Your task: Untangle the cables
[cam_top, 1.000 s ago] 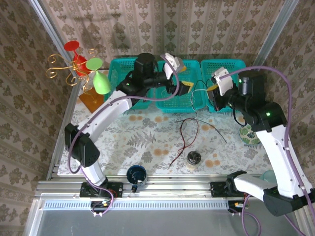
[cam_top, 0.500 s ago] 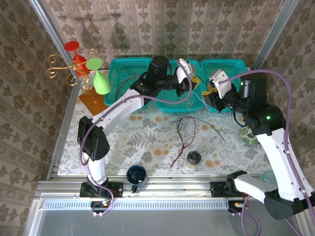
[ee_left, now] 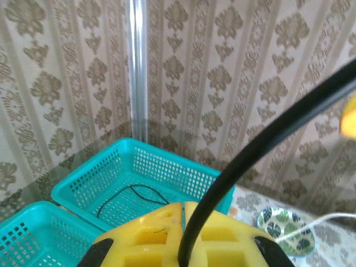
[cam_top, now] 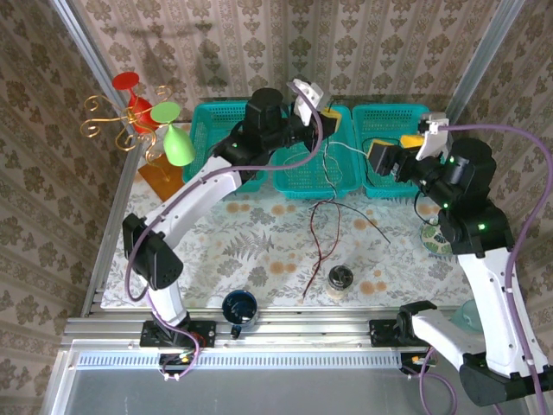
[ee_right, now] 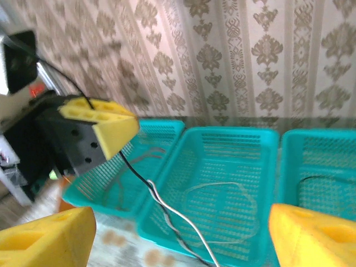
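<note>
My left gripper [cam_top: 327,119] hangs over the middle teal basket [cam_top: 298,183], its yellow fingers [ee_left: 150,236] shut on a black cable [ee_left: 267,139]. That cable drops from the fingers [ee_right: 133,169] with a white cable [ee_right: 181,219] wound round it, and trails onto the table [cam_top: 373,228]. A dark red cable [cam_top: 322,242] lies on the mat. My right gripper [cam_top: 394,154] is open above the right basket [cam_top: 390,114], its fingers [ee_right: 44,239] wide apart with nothing between them. Another white cable [ee_right: 233,192] loops in the middle basket. A thin black cable [ee_left: 130,192] lies in the right basket.
A left teal basket [cam_top: 216,121] holds a dark cable. A dark blue mug [cam_top: 239,308] and a small jar [cam_top: 340,278] stand near the front edge. A leaf-patterned plate [cam_top: 436,239] lies at the right. A wire stand with coloured glasses [cam_top: 143,121] occupies the back left.
My left gripper shut on the black cable and raised it over the middle basket. My right gripper opened and drew back to the right.
</note>
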